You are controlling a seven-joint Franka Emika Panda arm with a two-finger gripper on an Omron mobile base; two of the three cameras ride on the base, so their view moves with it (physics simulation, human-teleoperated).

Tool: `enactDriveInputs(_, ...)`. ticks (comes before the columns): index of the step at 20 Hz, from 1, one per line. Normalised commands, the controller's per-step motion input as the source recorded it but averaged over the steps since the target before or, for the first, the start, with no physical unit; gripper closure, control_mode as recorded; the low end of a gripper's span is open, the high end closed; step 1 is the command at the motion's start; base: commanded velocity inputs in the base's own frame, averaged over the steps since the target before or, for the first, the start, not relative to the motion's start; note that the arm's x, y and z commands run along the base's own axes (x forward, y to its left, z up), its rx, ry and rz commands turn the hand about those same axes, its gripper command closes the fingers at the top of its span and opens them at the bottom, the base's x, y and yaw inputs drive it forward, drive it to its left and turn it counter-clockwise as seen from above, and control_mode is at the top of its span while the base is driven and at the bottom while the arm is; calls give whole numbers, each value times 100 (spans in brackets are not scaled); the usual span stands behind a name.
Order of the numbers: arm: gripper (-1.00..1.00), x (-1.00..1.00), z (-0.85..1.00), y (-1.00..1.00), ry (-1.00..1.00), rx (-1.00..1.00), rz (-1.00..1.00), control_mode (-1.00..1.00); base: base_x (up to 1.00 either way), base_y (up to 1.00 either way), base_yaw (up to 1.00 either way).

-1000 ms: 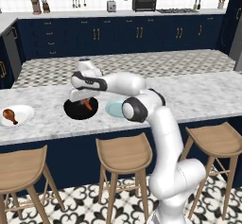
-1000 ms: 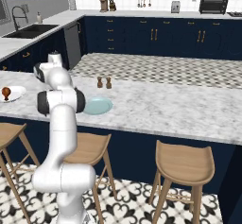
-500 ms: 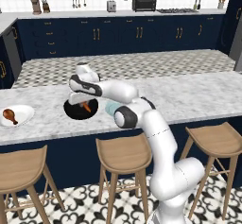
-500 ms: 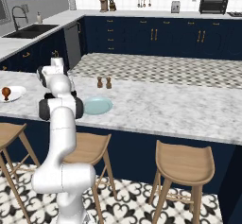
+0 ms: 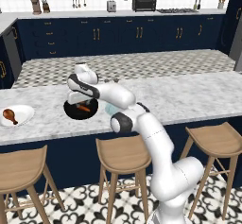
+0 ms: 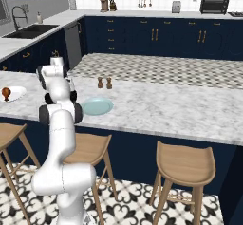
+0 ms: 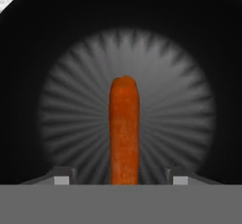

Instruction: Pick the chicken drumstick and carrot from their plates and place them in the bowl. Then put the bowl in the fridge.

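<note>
The carrot [image 7: 124, 131] lies in the black bowl [image 7: 42, 53], on its ribbed grey floor. In the hand view its long axis runs straight away from the fingers [image 7: 121, 176], midway between the two tips, with the rounded end pointing away from them and the near end cut off by the bottom of the picture. Each tip stands clear of the carrot with a gap on either side, so the fingers are spread wide and hold nothing. The tips themselves are mostly cut off; just their pale tops show.

In the left base view the carrot [image 5: 84, 108] shows as a short orange streak inside the bowl [image 5: 75, 113], lying roughly across the picture, just beneath the hand; its ends are too small to tell apart there. The hand hides the far part of the bowl, and the fingers cannot be made out in that view. Just beyond the bowl on the right of the fingers, a sliver of the pale blue plate [image 5: 111, 109] peeks out from behind the arm; in the right base view the plate [image 6: 97, 106] lies bare on the counter [image 6: 166, 105].

Well off to the other side of the fingers, the chicken drumstick [image 5: 8, 115] rests on the white plate [image 5: 23, 116], its meaty end toward the far left and the bone pointing toward the counter's front edge. In the right base view that plate [image 6: 14, 94] is cut off by the picture edge.
</note>
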Motion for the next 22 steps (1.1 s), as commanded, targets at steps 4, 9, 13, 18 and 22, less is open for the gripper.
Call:
enactDriveInputs(4, -100, -26, 26, -29, -2, 0, 0, -100, 0, 0, 0)
enactDriveInputs(9, -100, -100, 56, -68, -11, 1, 0, -100, 0, 0, 0)
enactDriveInputs(13, -100, -100, 12, -94, -26, 9, -1, -100, 0, 0, 0)
enactDriveInputs(18, -100, -100, -8, -96, -58, 20, 2, -100, 0, 0, 0)
enactDriveInputs(22, -100, -100, -85, -82, -84, 29, 16, -100, 0, 0, 0)
